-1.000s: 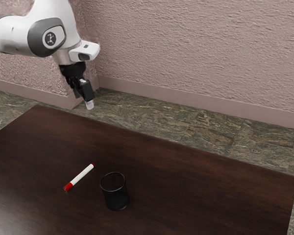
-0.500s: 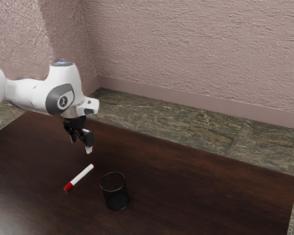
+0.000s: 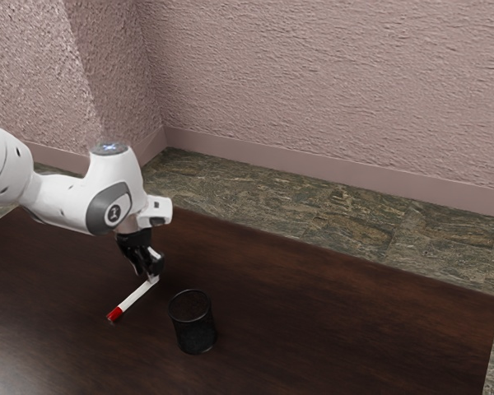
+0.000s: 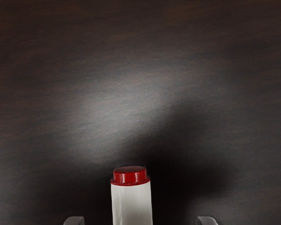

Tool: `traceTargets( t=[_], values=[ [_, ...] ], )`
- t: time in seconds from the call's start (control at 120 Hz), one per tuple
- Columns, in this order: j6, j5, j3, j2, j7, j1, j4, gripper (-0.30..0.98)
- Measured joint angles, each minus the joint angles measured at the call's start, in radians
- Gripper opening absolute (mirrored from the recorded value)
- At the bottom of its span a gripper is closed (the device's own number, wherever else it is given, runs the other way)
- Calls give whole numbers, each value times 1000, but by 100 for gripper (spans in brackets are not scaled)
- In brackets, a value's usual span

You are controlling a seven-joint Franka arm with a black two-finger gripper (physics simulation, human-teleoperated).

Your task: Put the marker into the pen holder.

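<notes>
My gripper [image 3: 147, 275] is low over the table at the far end of the marker [image 3: 133, 298], which lies on the tabletop with its red cap pointing toward the exterior view's lower left. In the wrist view the gripper [image 4: 140, 221] is open, one fingertip on each side of the white marker [image 4: 131, 202], with gaps between them and it. The marker's small red end plug is visible there. The black mesh pen holder [image 3: 195, 331] stands upright, apart from the marker, on the side toward the exterior view's right.
The dark wooden table [image 3: 329, 321] carries the marker and holder. Its far edge runs behind the gripper, with stone-patterned floor [image 3: 313, 218] and a pink textured wall [image 3: 329, 82] beyond. The pen holder is close beside my hand.
My hand has come down from high above the table's far edge to the marker's far end. The marker and pen holder have not visibly moved.
</notes>
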Motion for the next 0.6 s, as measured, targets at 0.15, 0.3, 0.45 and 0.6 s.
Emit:
traceTargets(
  t=[0.15, 0.3, 0.45, 0.6],
  values=[
    [15, -2, 0, 22, -12, 5, 0, 24],
    [22, -3, 0, 39, -21, 4, 0, 23],
    [25, -4, 0, 47, -29, 4, 0, 15],
    [27, -1, 0, 47, -35, 2, 0, 1]
  ],
)
